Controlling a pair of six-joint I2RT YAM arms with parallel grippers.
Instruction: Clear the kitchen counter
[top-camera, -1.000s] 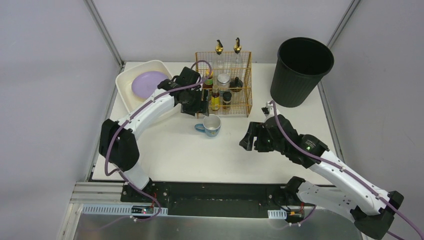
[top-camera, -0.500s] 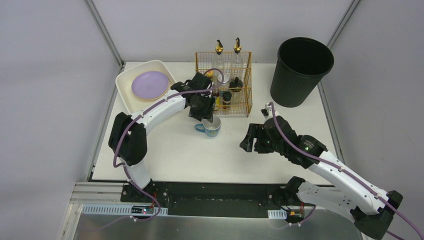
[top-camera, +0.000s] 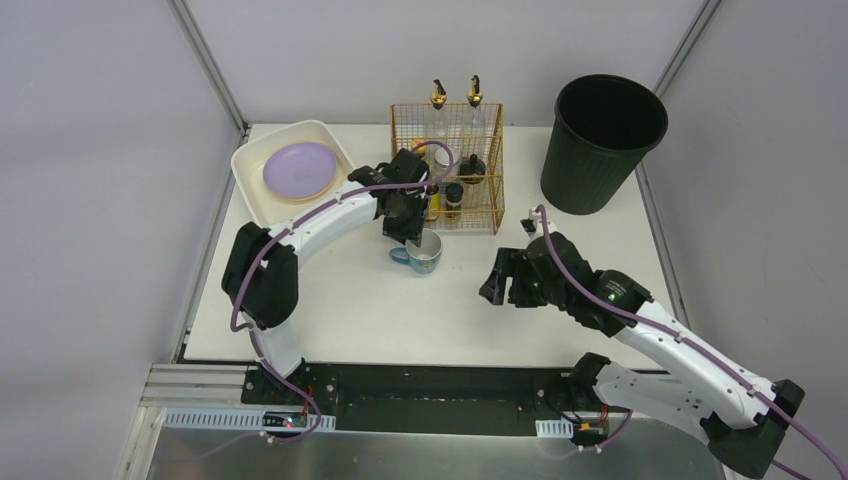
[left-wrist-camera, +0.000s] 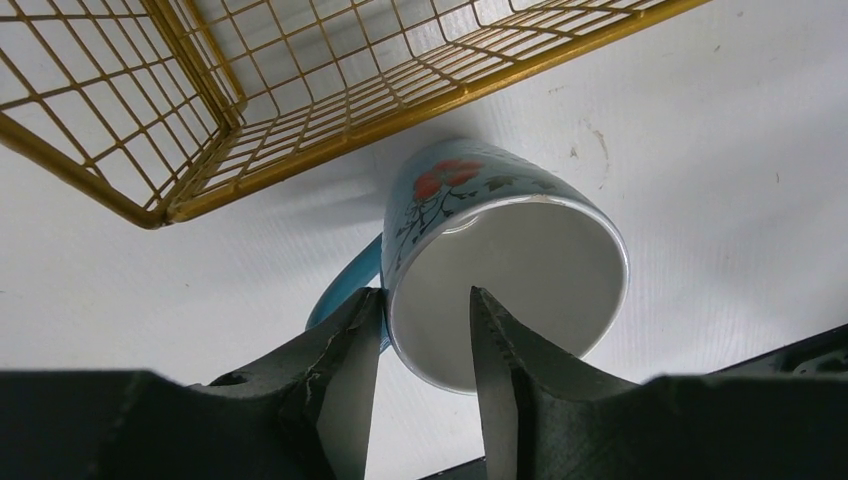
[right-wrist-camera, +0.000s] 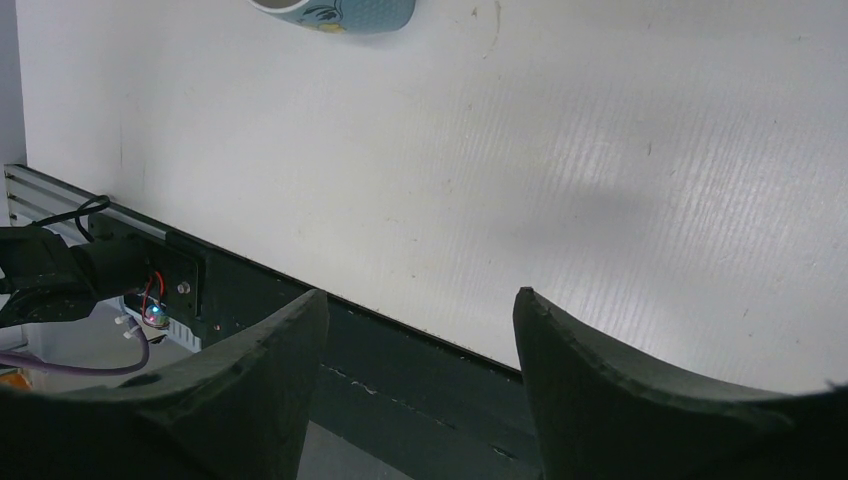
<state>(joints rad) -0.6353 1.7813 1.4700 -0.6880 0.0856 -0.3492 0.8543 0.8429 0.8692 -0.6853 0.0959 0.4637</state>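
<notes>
A blue mug (top-camera: 426, 255) with a red flower print and white inside stands upright on the white kitchen counter (top-camera: 340, 300), just in front of the gold wire rack. My left gripper (top-camera: 411, 231) is partly closed and straddles the mug's rim on the handle side. In the left wrist view one finger (left-wrist-camera: 350, 340) rests outside against the mug (left-wrist-camera: 520, 260) by its blue handle; the other is inside the mug, apart from the wall, around my gripper (left-wrist-camera: 425, 292). My right gripper (top-camera: 497, 281) is open and empty over the counter, also shown in its wrist view (right-wrist-camera: 420, 294).
A gold wire rack (top-camera: 485, 190) holding several bottles and jars stands behind the mug. A white basin (top-camera: 248, 170) with a purple plate (top-camera: 298, 168) is at the back left. A black bin (top-camera: 600, 140) stands at the back right. The black front rail (right-wrist-camera: 400, 360) lies below my right gripper.
My left gripper has moved right and down from the rack's front left corner onto the mug's rim. The right arm has barely moved.
</notes>
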